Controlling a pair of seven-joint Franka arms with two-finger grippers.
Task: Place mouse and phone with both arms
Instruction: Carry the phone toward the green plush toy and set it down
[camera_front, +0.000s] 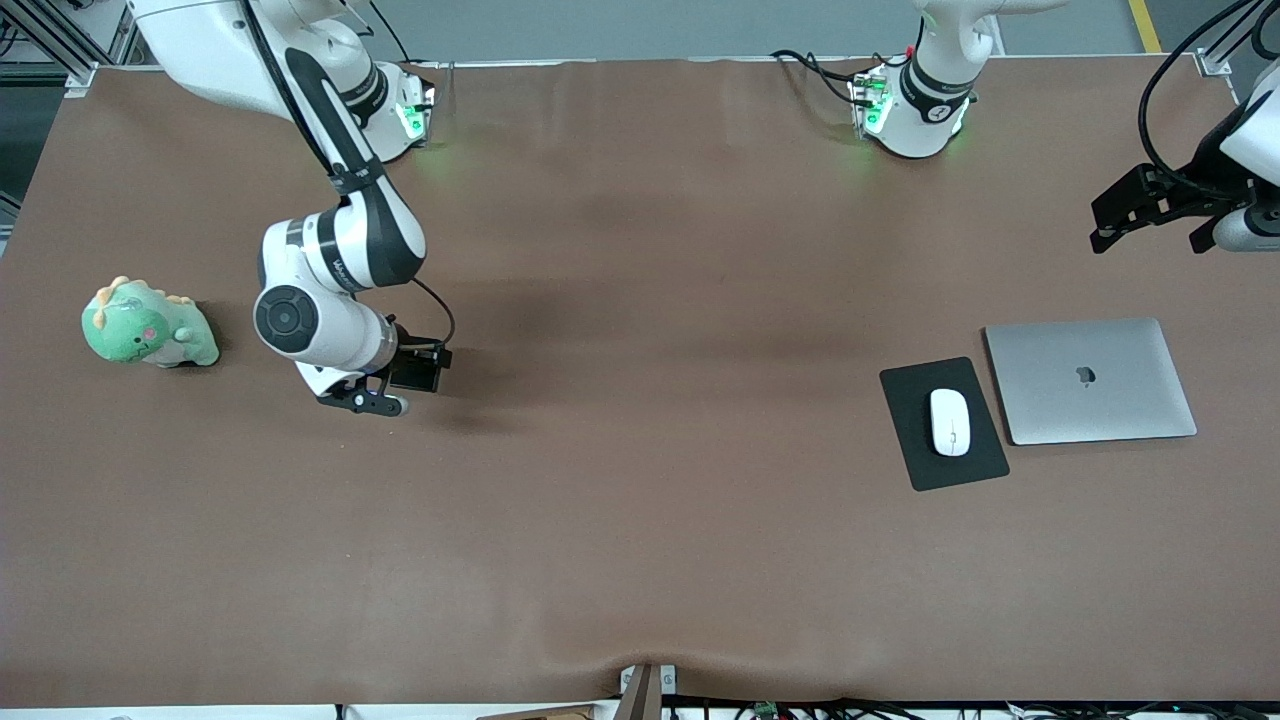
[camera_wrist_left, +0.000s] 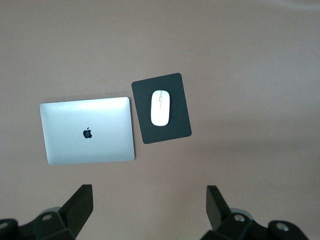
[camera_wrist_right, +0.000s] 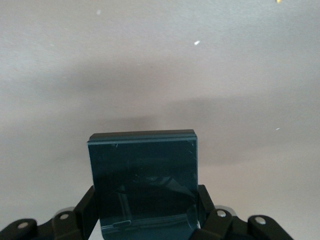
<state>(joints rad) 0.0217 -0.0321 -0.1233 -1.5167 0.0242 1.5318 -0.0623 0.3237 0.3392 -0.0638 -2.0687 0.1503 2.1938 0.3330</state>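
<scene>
Closed silver laptop (camera_front: 1090, 381) lies flat on the brown table (camera_front: 640, 520), just beside the black mouse pad (camera_front: 915, 450); green plush dinosaur (camera_front: 147, 326) sits well apart from the laptop, toward the right arm's end

Brown table (camera_front: 640, 500) carries: plush dinosaur (camera_front: 148, 325) at 9 o'clock; mouse pad (camera_front: 905, 430) and closed laptop (camera_front: 1090, 380), side by side, at 3 o'clock.

Glossy white plastic mouse (camera_front: 950, 421); matt black pad (camera_front: 943, 423); brushed-metal laptop (camera_front: 1090, 380); glossy phone (camera_wrist_right: 144, 182).
</scene>
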